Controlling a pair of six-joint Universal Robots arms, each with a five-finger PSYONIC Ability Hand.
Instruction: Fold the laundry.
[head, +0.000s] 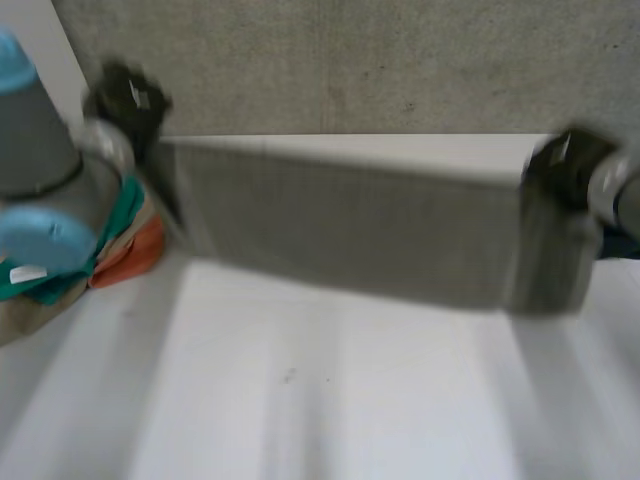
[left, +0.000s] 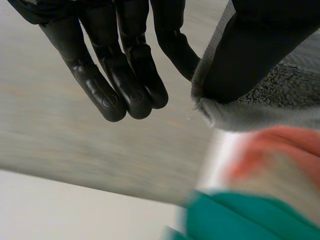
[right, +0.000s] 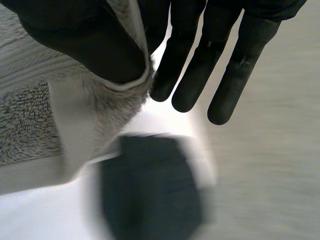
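Note:
A grey towel (head: 350, 230) hangs stretched wide above the white table (head: 320, 400), held between both hands. My left hand (head: 125, 95) has its upper left corner. In the left wrist view the thumb (left: 250, 50) pinches the towel's hem (left: 260, 112) against a finger, while the other fingers (left: 125, 85) stay straight. My right hand (head: 565, 165) holds the upper right corner. In the right wrist view its thumb (right: 85, 40) presses the towel's edge (right: 30, 120) against a finger, and the remaining fingers (right: 200, 65) stay straight.
A pile of teal, orange and beige clothes (head: 120, 250) lies at the table's left, under my left arm; it also shows below the left hand (left: 260, 200). A dark blurred thing (right: 150, 190) lies below the right hand. A grey wall (head: 350, 60) stands behind the table.

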